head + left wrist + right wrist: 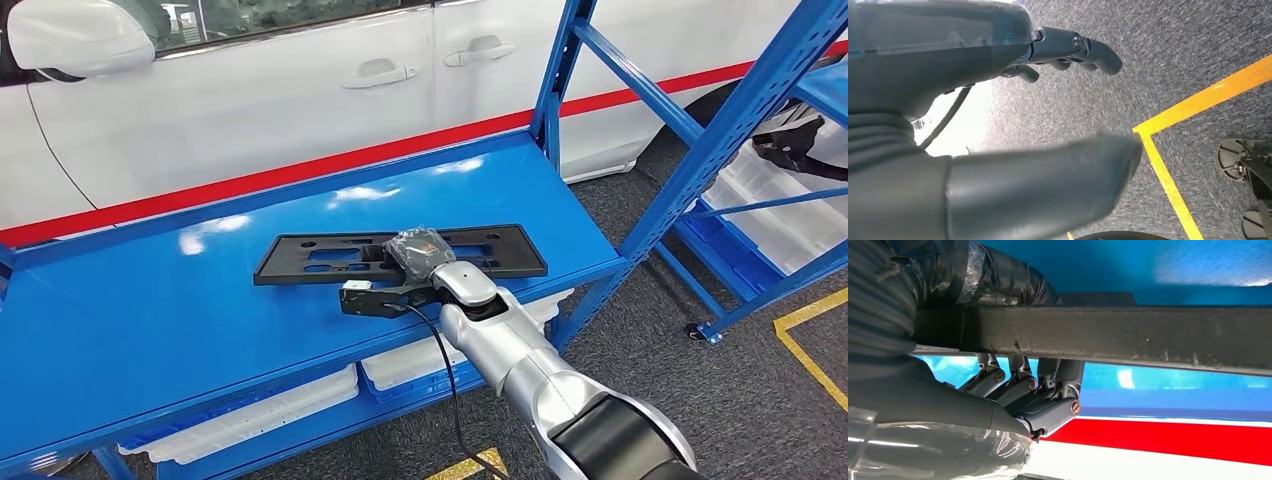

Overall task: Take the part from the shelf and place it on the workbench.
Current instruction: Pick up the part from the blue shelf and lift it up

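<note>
While the black part lies flat on the blue shelf, right hand grips its near edge, fingers curled round it; left hand hangs unclenched over grey carpet, white car behind shelf

a matt black part is seen on a glossy bright blue shelf, whose frame is painted the same blue, and a white car body with a red stripe is seen behind it. the right robot hand is coloured dark grey at the end of a silver arm with a black cuff, while the left robot hand is shown in grey with darker fingers. the floor is covered in speckled grey carpet marked with yellow lines, and translucent white bins are seen on the lower shelves.
</note>
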`<action>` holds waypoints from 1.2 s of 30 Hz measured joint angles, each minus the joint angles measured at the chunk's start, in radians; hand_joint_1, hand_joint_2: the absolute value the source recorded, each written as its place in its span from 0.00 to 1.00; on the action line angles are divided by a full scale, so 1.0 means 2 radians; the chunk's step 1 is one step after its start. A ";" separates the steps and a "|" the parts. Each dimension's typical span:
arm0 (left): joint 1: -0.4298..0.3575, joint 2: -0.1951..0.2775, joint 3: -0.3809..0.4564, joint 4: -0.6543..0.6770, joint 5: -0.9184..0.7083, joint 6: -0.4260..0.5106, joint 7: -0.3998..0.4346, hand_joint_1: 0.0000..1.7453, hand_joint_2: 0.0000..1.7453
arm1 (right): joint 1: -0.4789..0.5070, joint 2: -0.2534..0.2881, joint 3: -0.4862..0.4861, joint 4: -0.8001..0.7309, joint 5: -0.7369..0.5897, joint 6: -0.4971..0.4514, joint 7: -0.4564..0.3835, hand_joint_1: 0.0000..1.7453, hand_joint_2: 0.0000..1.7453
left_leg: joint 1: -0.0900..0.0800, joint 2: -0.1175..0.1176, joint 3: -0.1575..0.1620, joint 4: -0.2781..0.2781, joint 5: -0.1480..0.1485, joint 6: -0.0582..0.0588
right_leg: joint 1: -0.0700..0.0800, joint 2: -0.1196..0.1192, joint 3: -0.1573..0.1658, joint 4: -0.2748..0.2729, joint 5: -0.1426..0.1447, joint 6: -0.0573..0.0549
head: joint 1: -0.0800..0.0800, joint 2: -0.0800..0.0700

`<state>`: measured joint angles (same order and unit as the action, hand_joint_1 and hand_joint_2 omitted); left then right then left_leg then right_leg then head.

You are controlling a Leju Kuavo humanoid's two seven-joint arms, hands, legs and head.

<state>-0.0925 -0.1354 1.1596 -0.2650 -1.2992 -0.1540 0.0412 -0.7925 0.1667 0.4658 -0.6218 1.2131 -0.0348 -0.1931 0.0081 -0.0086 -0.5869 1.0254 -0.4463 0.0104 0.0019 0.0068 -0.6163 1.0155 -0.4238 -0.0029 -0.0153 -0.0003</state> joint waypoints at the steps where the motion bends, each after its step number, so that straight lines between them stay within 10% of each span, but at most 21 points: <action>1: 0.000 0.000 0.001 0.000 0.000 0.001 0.001 0.00 1.00 | 0.001 0.000 0.000 0.000 -0.001 0.000 -0.001 0.96 1.00 | 0.000 0.000 0.000 0.000 0.000 0.000 | 0.000 0.000 0.000 0.000 0.000 0.000 | 0.000 0.000; 36: 0.011 -0.014 0.013 -0.043 -0.026 -0.030 0.053 0.00 1.00 | 0.065 -0.063 -0.013 -0.206 0.041 -0.133 -0.041 0.96 1.00 | 0.000 0.000 -0.001 0.000 0.000 0.000 | 0.000 0.000 -0.001 0.000 0.000 0.000 | 0.000 0.000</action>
<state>-0.0697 -0.1633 1.1864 -0.3518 -1.3521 -0.2143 0.1479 -0.6627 0.0412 0.4397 -1.0334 1.2951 -0.3012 -0.2746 0.0081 -0.0083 -0.5888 1.0254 -0.4466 0.0104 0.0020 0.0071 -0.6186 1.0156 -0.4243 -0.0037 -0.0154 -0.0004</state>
